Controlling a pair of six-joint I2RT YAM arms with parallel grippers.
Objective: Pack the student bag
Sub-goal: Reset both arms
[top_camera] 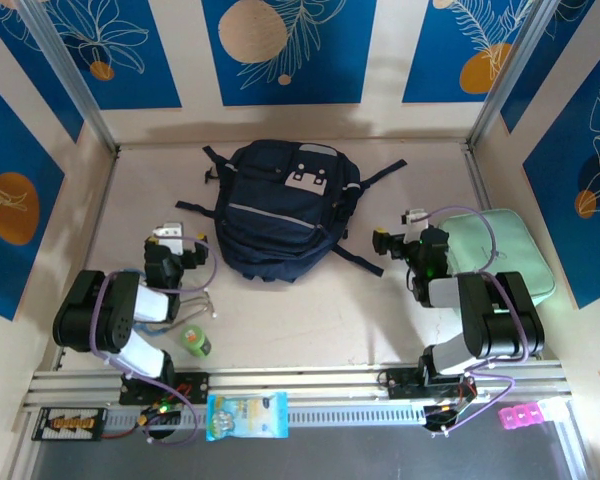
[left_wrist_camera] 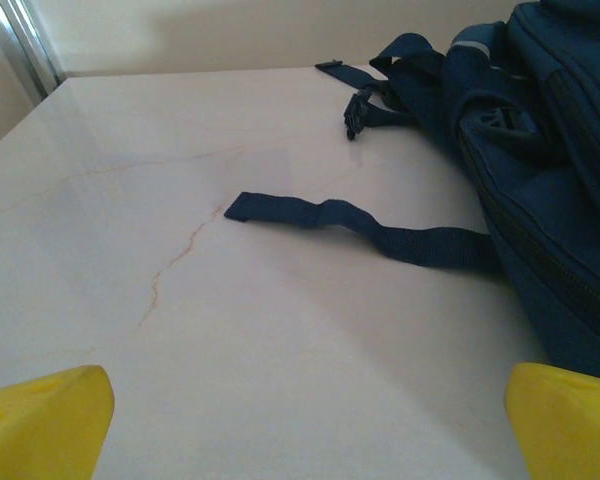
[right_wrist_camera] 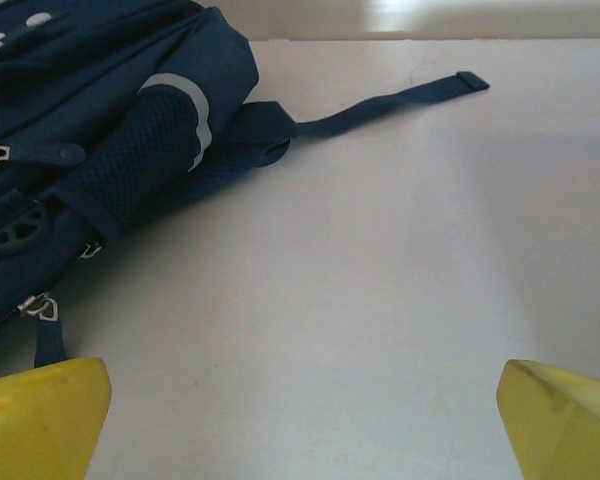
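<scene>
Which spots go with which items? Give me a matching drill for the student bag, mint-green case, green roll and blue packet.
Things:
1. student bag
2. mint-green case
3. green roll
4. blue packet

Places:
A. on the rail at the near edge
B. far centre
C. near left, just ahead of the rail
D. right side

Pairs: 1-B, 2-D, 3-C, 4-A

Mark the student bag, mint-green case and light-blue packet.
student bag (top_camera: 280, 225), top view, centre of its front panel.
mint-green case (top_camera: 515, 250), top view, its bare right half.
light-blue packet (top_camera: 247, 415), top view, its middle.
</scene>
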